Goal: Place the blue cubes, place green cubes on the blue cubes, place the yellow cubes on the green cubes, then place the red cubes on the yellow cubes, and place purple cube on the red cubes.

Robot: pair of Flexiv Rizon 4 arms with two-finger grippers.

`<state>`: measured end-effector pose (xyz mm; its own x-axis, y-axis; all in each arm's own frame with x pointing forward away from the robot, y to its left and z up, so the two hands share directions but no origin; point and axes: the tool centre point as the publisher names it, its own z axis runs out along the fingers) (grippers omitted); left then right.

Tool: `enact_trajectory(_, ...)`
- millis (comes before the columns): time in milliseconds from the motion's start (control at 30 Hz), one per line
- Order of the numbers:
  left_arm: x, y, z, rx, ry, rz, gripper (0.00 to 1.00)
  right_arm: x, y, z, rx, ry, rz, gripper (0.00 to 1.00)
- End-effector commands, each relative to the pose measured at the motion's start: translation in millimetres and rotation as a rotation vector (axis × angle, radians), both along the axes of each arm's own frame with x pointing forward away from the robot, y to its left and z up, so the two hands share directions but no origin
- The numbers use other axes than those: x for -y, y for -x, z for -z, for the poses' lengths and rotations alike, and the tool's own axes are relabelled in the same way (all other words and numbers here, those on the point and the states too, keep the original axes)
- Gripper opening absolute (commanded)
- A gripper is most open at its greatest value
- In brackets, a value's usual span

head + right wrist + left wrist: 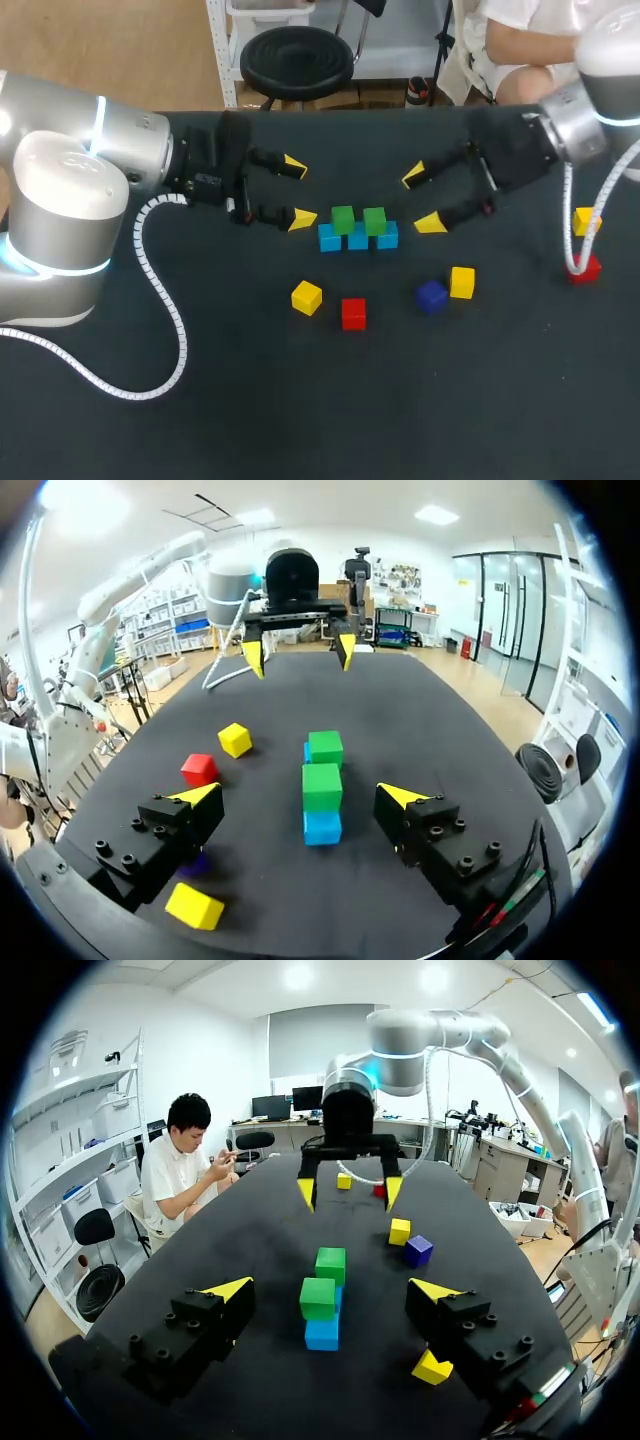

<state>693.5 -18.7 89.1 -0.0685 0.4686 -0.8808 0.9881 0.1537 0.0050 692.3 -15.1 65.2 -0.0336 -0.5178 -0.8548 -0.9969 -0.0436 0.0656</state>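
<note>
Row of blue cubes [358,240] mid-table, two green cubes [343,219] resting on it, left gripper [299,193] and right gripper [421,200] both released, flanking the row without contact, yellow cubes [307,297], red cube [353,313] and purple cube [431,296] loose nearby.

No text, label, number or sign can be read anywhere in these views

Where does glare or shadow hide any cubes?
Head view: glare only on the left arm, the rest evenly lit. Left wrist view: green cubes clear, faint shadows. Right wrist view: purple cube dark, half hidden under the right end effector.
</note>
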Motion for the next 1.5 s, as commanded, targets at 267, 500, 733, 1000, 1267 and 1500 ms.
enact_trajectory(267, -1, 0.8, 0.9, 0.004, 0.004, 0.0, 1.0, 25, 58.6, -22, 0.012, 0.073, 0.111, 1.0)
enact_trajectory(500, -1, 0.8, 0.9, 0.004, 0.004, 0.0, 1.0, 46, 83.3, -13, 0.053, 0.057, 0.093, 1.0)
enact_trajectory(733, -1, 0.8, 0.9, 0.004, 0.004, 0.0, 1.0, 57, 95.9, 12, 0.049, 0.044, 0.083, 1.0)
enact_trajectory(1000, -1, 0.8, 0.9, 0.004, 0.004, 0.0, 1.0, 66, 95.0, 38, 0.026, 0.043, 0.073, 1.0)
enact_trajectory(1267, -1, 0.8, 0.9, 0.004, 0.004, 0.0, 1.0, 72, 91.5, 50, 0.014, 0.044, 0.077, 1.0)
enact_trajectory(1500, -1, 0.8, 0.9, 0.004, 0.004, 0.0, 1.0, 69, 88.4, 60, -0.003, 0.05, 0.078, 1.0)
